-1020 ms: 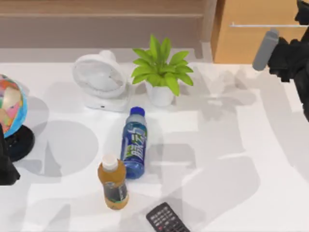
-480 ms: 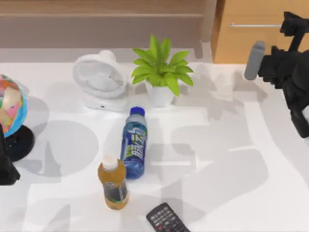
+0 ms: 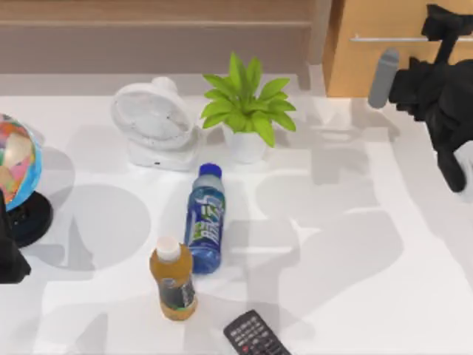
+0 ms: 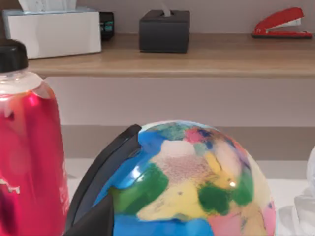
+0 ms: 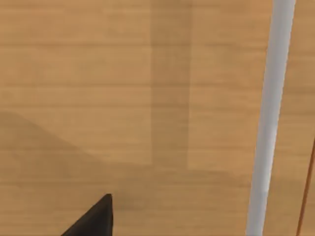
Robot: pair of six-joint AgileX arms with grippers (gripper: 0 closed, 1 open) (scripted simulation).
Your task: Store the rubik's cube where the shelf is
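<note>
The rubik's cube is out of view. The shelf (image 3: 148, 24) is a long light-brown ledge along the back left; the left wrist view shows the shelf (image 4: 206, 61) beyond the globe. My right gripper (image 3: 442, 22) is at the back right, up against the orange-tan drawer (image 3: 369, 59) by its silver bar handle (image 3: 388, 38). In the right wrist view the drawer front (image 5: 123, 98) and the handle (image 5: 270, 118) are very close. My left arm (image 3: 9, 255) is parked at the left edge.
A white fan (image 3: 151, 122), a potted plant (image 3: 247, 107), a blue bottle (image 3: 205, 218), an orange drink bottle (image 3: 172, 281), a remote (image 3: 255, 336) and a globe (image 3: 15, 166) stand on the table. A red bottle (image 4: 27, 147) is beside the globe. A tissue box (image 4: 51, 29), a black box (image 4: 164, 30) and a red stapler (image 4: 283, 23) rest on the shelf.
My right arm has swung left and back toward the drawer, bringing its gripper up to the handle. The left arm and the table's objects have stayed put.
</note>
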